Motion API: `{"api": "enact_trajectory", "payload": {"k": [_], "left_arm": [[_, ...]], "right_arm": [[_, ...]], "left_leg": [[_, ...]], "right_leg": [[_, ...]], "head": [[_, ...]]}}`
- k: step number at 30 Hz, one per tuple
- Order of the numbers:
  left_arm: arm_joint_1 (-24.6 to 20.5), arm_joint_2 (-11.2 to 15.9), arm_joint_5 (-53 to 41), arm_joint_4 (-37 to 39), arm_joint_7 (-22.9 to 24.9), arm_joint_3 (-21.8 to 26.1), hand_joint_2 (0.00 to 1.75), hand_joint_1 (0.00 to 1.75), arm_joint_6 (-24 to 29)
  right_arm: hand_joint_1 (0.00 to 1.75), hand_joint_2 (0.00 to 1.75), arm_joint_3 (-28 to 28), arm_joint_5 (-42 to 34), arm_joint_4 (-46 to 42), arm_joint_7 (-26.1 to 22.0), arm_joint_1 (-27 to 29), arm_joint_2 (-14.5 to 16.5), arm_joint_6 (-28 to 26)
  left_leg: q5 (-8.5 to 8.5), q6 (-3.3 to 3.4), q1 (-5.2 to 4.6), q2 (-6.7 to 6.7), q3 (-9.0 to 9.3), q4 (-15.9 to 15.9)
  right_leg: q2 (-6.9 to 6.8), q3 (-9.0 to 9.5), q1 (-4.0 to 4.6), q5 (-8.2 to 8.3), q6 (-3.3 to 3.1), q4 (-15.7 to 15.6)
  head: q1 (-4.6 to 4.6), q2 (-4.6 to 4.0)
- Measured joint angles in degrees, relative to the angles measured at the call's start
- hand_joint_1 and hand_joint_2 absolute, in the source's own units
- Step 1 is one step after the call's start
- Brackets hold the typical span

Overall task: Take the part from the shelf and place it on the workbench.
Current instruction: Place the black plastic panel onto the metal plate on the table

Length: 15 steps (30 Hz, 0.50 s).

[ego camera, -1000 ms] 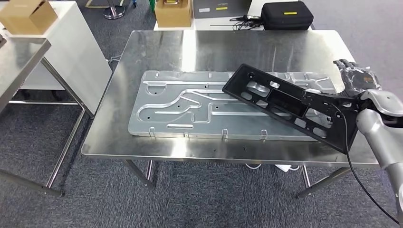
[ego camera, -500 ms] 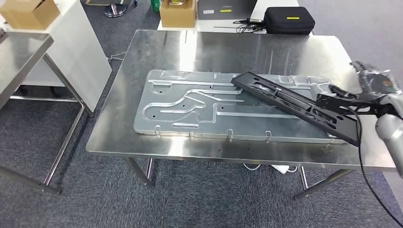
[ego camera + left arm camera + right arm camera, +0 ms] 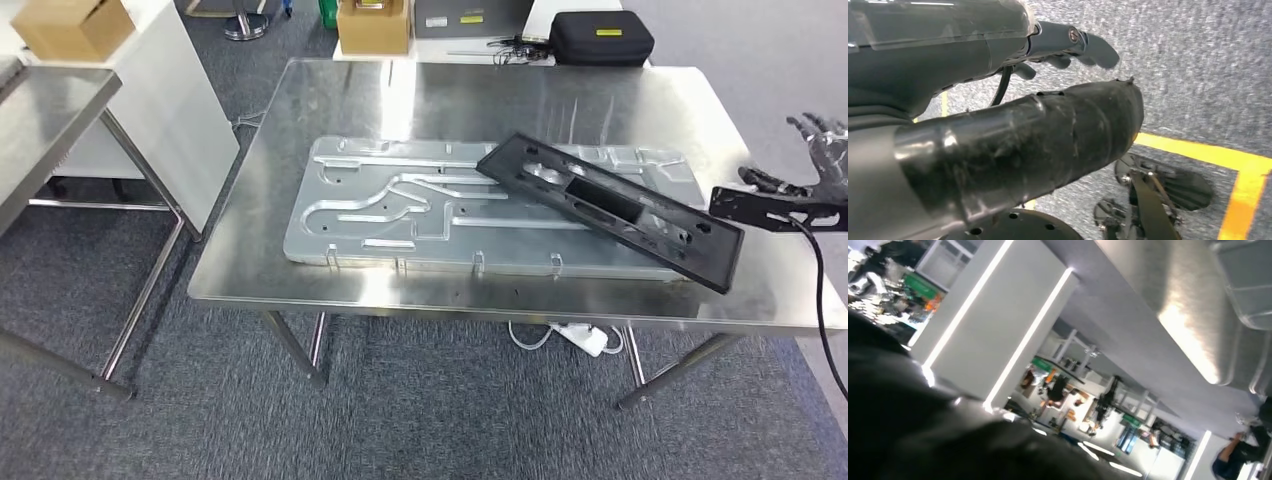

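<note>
Head view tells me most of what I need: the part, a long black frame with cut-outs, lies on the bench, resting slantwise across the grey plate that already sits there. One end of it sits up on the plate near the middle of the bench, the other reaches toward the bench's right front edge. I judge the placing done, or all but done (the frame looks settled, though I can't say whether its far end is fully flat on the plate or a little propped).

My right hand is off the right edge of the bench, fingers spread apart and holding nothing. A dark bracket at the wrist pokes toward the part's near end, but there is a plain gap of bare steel between them, so nothing of the hand touches the frame. The part lies to the left of those fingers, near but clear of them.

Left wrist view shows my left hand hanging down over grey carpet with a yellow floor line; its fingers look loosely extended and I see nothing in them, though the cover hides much of it.

What's left, as I read it, is just to bring the right arm back away from the bench, watching that the trailing cable doesn't snag the frame's corner.
</note>
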Motion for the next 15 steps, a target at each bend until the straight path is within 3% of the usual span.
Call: {"api": "enact_trajectory", "payload": {"k": [3,4,5,6,8,10,13,14,15], "left_arm": [[-0.03,0.01,-0.3,0.0,-0.04,0.0,0.0,0.0,-0.92],[-0.03,0.01,-0.39,0.0,-0.1,0.0,0.0,0.0,-1.21],[-0.03,0.02,-0.43,0.0,-0.15,0.0,0.0,0.0,-1.44],[-0.04,0.04,-0.44,0.0,-0.16,0.0,0.0,0.0,-1.59],[-0.17,0.13,-0.32,-0.01,-0.01,0.01,0.0,0.0,-1.72],[-0.31,0.21,-0.09,-0.01,0.23,0.02,0.0,0.0,-1.74],[-0.19,0.32,0.24,0.0,0.63,0.07,0.0,0.0,-1.73],[-0.15,0.36,0.37,0.0,0.76,0.11,0.0,0.0,-1.73],[-0.14,0.39,0.49,0.0,0.85,0.16,0.0,0.0,-1.73]], "right_arm": [[0.0,0.0,0.58,-0.07,-0.33,-0.56,-1.55,-1.27,1.67],[0.0,0.0,0.8,-0.09,-0.36,-0.78,-2.16,-1.7,2.34],[0.0,0.0,1.08,-0.07,-0.4,-0.98,-2.83,-2.09,3.07],[0.0,0.0,1.45,-0.03,-0.46,-1.11,-3.65,-2.5,3.88],[0.0,0.0,2.51,-0.19,-0.79,-1.31,-6.0,-3.55,5.71],[0.0,0.0,3.86,-1.06,-1.26,-1.37,-9.07,-4.8,7.72],[0.0,0.0,7.0,-2.74,-1.77,-1.1,-13.71,-5.93,10.46],[0.0,0.0,8.3,-3.01,-1.84,-0.92,-15.1,-6.12,11.03],[0.0,0.0,9.52,-3.13,-1.82,-0.71,-16.4,-6.25,11.38]], "left_leg": [[-7.7,-0.99,0.73,0.09,-2.78,10.02],[-8.95,-1.2,0.96,0.1,-2.8,12.18],[-9.17,-1.34,1.15,0.11,-1.77,12.3],[-8.48,-1.39,1.27,0.11,0.46,10.09],[-6.55,-1.18,1.32,0.08,6.6,1.77],[-5.39,-0.68,1.02,-0.05,9.87,-3.67],[-3.74,0.37,0.72,-0.06,9.37,-4.58],[-2.89,0.83,0.75,0.09,9.02,-4.89],[-1.99,1.28,0.81,0.27,8.51,-5.18]], "right_leg": [[-0.36,-2.08,-0.14,1.75,-0.47,-0.08],[-0.43,-2.83,-0.17,2.32,-0.38,-0.05],[-0.48,-3.54,-0.22,2.87,-0.22,-0.03],[-0.51,-4.2,-0.31,3.41,0.0,0.0],[-0.56,-5.31,-0.5,4.48,0.62,0.05],[-0.63,-5.9,-0.57,5.55,1.49,-0.12],[-0.63,-5.98,-0.82,7.15,2.74,-1.18],[-0.54,-6.24,-0.9,6.51,2.93,-1.02],[-0.45,-6.76,-0.91,4.7,2.99,0.12]], "head": [[-0.1,0.0],[-0.1,0.0],[-0.1,0.0],[-0.1,0.0],[-0.12,0.0],[-0.09,0.0],[-0.08,0.0],[-0.05,0.0],[-0.03,0.0]]}}
